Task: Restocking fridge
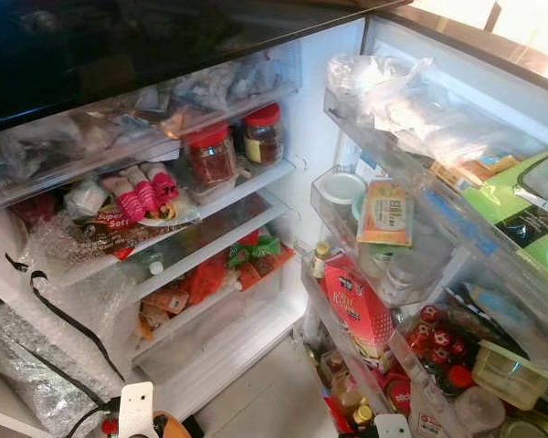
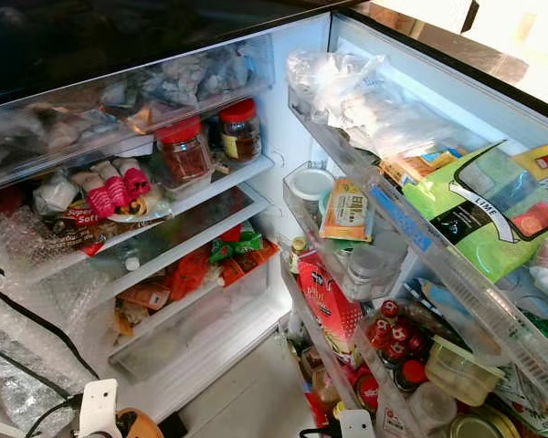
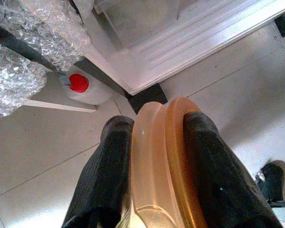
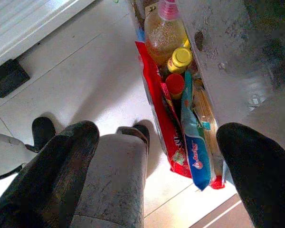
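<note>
Low down, left gripper [image 3: 154, 185] fingers clamped on amber jar [image 3: 159, 166], right gripper [image 4: 156, 156] fingers spread (empty).

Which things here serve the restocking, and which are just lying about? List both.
For the job: left gripper, shut on an amber jar; open fridge; right gripper, open.

Lying about: bubble wrap; black cable; red-capped bottle on the floor.

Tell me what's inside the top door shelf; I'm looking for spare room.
The top door shelf holds crumpled clear plastic bags and a green lime packet. Whatever lies beneath the bags is covered.
</note>
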Controlling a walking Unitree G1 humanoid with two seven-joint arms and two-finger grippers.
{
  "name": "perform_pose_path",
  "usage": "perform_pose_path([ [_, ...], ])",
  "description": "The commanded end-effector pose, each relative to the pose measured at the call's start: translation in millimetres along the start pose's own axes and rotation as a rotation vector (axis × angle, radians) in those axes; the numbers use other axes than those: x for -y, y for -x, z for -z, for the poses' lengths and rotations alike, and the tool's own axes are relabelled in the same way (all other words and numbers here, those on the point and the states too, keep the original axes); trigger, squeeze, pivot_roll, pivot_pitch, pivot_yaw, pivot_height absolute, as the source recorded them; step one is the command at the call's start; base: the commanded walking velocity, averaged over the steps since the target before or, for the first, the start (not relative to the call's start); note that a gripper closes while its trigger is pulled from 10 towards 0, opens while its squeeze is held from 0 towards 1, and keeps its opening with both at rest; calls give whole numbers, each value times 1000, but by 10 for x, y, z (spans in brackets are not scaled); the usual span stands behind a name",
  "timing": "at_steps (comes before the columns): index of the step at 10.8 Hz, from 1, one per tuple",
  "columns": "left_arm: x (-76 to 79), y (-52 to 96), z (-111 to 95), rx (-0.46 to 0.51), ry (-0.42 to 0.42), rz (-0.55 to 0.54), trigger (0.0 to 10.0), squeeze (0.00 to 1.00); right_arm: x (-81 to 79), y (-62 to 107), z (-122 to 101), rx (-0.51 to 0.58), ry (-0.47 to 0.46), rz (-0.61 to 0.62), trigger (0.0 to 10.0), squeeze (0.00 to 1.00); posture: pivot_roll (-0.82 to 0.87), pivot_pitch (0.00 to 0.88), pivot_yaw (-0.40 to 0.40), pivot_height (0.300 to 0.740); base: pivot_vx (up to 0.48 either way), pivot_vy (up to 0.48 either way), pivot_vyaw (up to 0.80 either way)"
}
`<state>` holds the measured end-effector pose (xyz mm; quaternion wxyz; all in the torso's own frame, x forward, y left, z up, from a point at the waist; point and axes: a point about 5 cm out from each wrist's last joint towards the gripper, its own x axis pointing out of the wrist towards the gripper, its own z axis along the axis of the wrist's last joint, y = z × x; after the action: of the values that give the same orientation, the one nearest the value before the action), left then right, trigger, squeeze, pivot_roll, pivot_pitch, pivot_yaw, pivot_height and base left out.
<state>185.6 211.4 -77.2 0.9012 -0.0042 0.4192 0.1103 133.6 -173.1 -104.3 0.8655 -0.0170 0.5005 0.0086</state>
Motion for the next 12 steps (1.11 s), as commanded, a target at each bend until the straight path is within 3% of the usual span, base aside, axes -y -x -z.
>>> perform_pose_path([
  [1,12,26,133,-54,-15,8,10000,0,-25,13,88,-36,-7,-10,10000,0,-181,27,24,740,0,0,0],
  [5,16,24,125,-49,-11,11,10000,0,-24,12,82,-35,-5,-11,10000,0,-181,25,24,740,0,0,0],
  [12,22,25,128,-50,-10,14,10000,0,-26,11,82,-38,-3,-14,10000,0,-180,24,24,740,259,0,0],
])
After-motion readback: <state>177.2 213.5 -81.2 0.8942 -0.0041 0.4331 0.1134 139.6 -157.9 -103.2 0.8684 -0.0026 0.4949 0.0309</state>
